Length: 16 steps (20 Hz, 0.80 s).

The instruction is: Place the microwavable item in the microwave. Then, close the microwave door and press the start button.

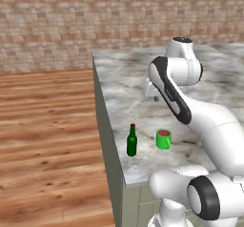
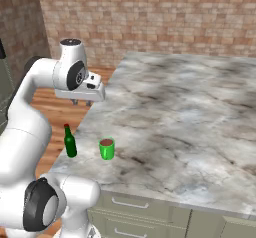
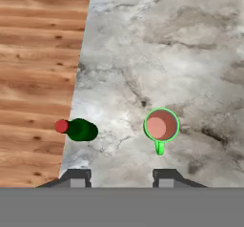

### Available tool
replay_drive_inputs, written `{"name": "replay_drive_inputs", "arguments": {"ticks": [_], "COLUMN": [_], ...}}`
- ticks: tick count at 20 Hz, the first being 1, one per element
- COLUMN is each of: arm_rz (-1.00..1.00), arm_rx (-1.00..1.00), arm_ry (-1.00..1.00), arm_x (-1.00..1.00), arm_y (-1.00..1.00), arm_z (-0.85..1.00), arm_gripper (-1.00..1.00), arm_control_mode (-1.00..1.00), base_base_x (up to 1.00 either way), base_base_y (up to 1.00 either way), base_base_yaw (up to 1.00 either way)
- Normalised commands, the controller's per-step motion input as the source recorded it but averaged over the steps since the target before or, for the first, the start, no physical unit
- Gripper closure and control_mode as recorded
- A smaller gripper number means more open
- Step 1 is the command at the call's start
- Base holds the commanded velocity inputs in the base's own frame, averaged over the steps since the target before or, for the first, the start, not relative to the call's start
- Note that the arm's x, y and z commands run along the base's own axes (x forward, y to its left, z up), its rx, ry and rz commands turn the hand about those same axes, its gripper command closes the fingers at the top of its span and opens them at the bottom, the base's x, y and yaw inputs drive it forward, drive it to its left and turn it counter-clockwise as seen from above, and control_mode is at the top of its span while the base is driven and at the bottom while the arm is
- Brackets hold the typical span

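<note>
The microwavable item, a small bright green mug (image 1: 163, 139) (image 2: 106, 149) with brown liquid, stands upright on the marble counter (image 1: 125, 76) near its front left corner. From the hand view I look straight down on the mug (image 3: 161, 125), with its handle pointing toward the fingertips. My gripper (image 1: 152, 97) (image 2: 82, 102) (image 3: 121, 177) hangs well above the counter, slightly nearer the counter's front than the mug, open with nothing between its fingers. The microwave and the microwave door are out of view.
A dark green bottle (image 1: 132, 141) (image 2: 70, 142) (image 3: 80, 129) with a red cap stands left of the mug, right at the counter's left edge. Wooden floor (image 1: 47, 126) lies beyond that edge. A brick wall (image 2: 150, 17) runs behind. Cabinet drawers (image 2: 135, 207) sit under the counter front.
</note>
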Motion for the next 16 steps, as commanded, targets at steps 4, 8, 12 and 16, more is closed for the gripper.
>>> {"name": "replay_drive_inputs", "arguments": {"ticks": [4, 8, 12, 16], "arm_rz": [0.0, -0.01, 0.0, 0.0], "arm_rx": [0.0, 0.0, 0.0, 0.0], "arm_ry": [-0.11, -0.35, -0.29, 0.1], "arm_x": [-0.34, -0.73, -0.49, -0.02], "arm_y": [-0.01, -0.26, -0.13, -0.05], "arm_z": [-0.01, -0.7, -0.78, -0.79], "arm_gripper": [-1.0, -1.0, -1.0, -1.0], "arm_control_mode": [-1.0, -1.0, -1.0, -1.0], "base_base_x": [0.0, 0.0, 0.0, 0.0], "base_base_y": [0.0, 0.0, 0.0, 0.0], "base_base_yaw": [0.0, 0.0, 0.0, 0.0]}}
